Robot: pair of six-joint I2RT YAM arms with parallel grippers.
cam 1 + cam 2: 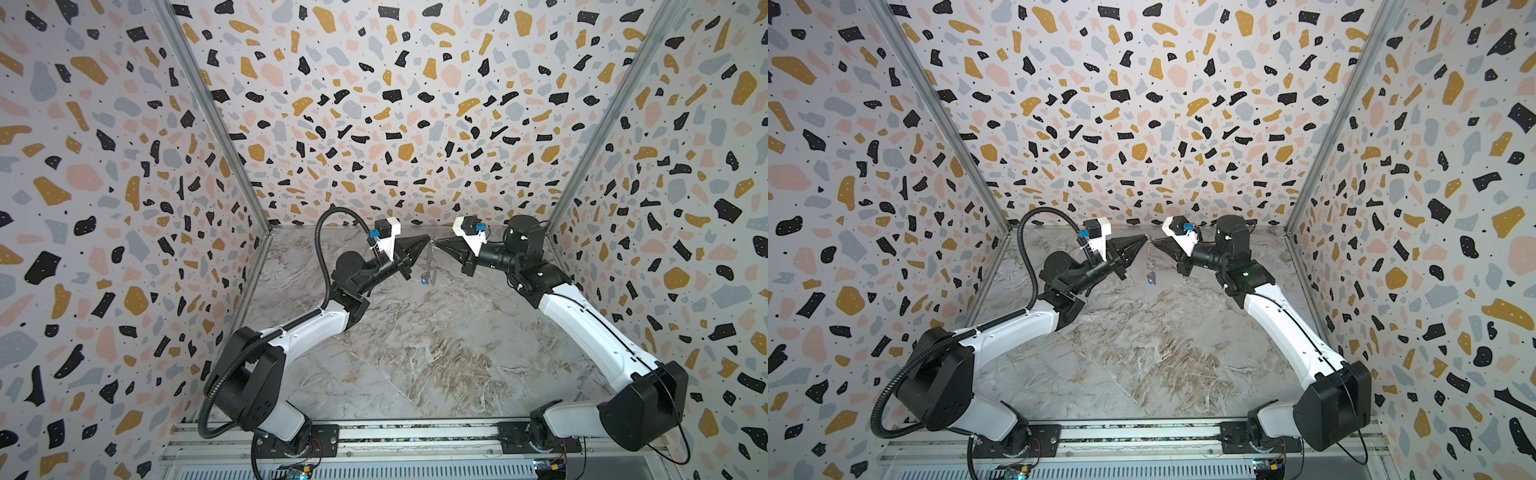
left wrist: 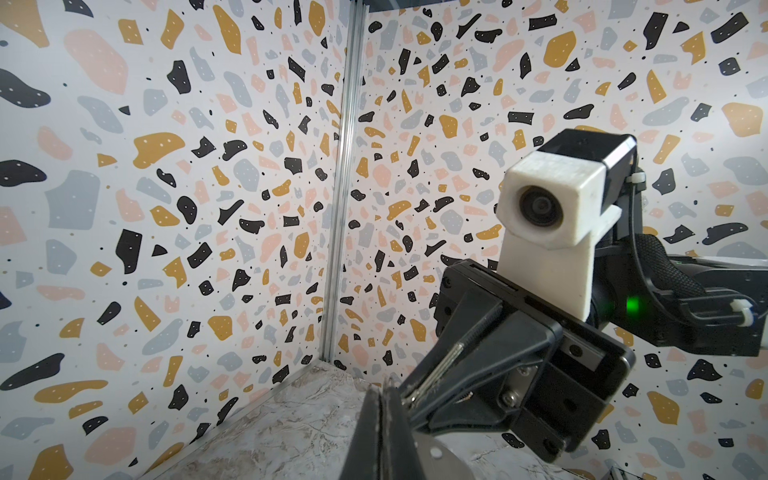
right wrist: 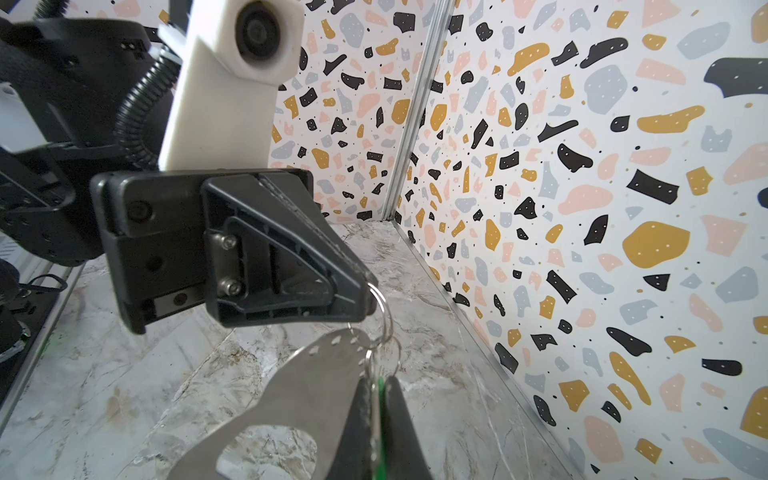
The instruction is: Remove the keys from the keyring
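Right claw [image 3: 377,380] clamped on green key [image 3: 380,390], left claw [image 3: 368,297], seemingly, on keyring [image 3: 307,386], above tabletop [image 1: 415,353].

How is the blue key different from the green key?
The green key is pinched between the right fingers; the blue key hangs free, touched by no fingers. The green key sits up high; the blue key dangles lower, by the keyring's bottom end. Both are tiny, bright and off the table.
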